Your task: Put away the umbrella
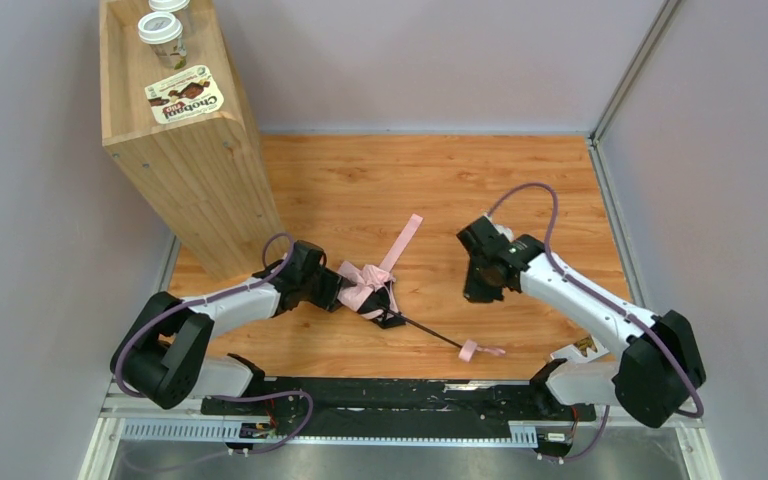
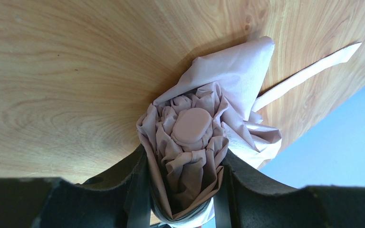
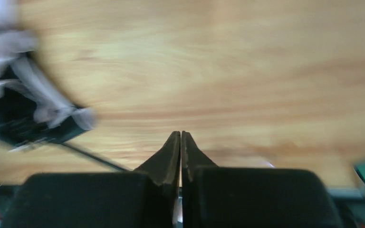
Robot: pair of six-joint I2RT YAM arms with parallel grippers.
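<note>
Left wrist view: a pale pink fabric folding umbrella point(image 2: 192, 142), crumpled into a soft pleated bundle with a round pink cap on its end, sits squeezed between the two black fingers of the left gripper point(image 2: 185, 190), which pinch it from both sides. A flat pink closing strap point(image 2: 309, 71) trails away beyond the jaws. From above, the umbrella's long axis runs diagonally. From the left jaws its thin black metal shaft point(image 1: 428, 333) reaches out towards the right arm's base and ends in a small pink loop point(image 1: 478, 350). The left arm is therefore the nearer, already holding. The right gripper point(image 1: 480, 285) hangs apart, with the bundle off to the left of its jaws; they are pressed together on nothing. Beneath lies a smooth orange-brown wood-grain tabletop point(image 1: 440, 180). Well behind the left jaws stands a tall pale wooden box point(image 1: 185, 150).
</note>
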